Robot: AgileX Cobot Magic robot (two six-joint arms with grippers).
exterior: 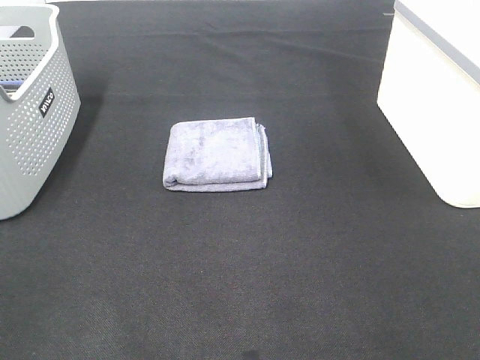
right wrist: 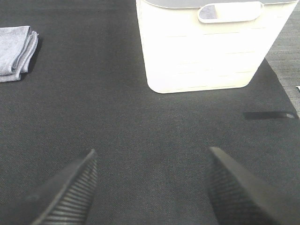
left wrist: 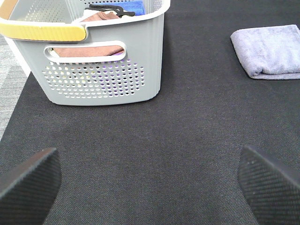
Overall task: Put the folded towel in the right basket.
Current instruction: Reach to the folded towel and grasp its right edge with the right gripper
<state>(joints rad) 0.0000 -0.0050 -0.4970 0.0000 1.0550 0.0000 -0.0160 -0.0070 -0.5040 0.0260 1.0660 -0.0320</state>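
Observation:
A folded grey-lavender towel lies flat in the middle of the black mat. It also shows in the left wrist view and at the edge of the right wrist view. The right basket is white and stands at the right edge; the right wrist view shows its wall and handle slot. Neither arm shows in the exterior high view. My left gripper is open and empty over bare mat. My right gripper is open and empty, short of the white basket.
A grey perforated basket stands at the left edge; the left wrist view shows a yellow handle pad, brown and blue cloths inside it. The black mat covers the table. A dark strip lies on the mat near the white basket.

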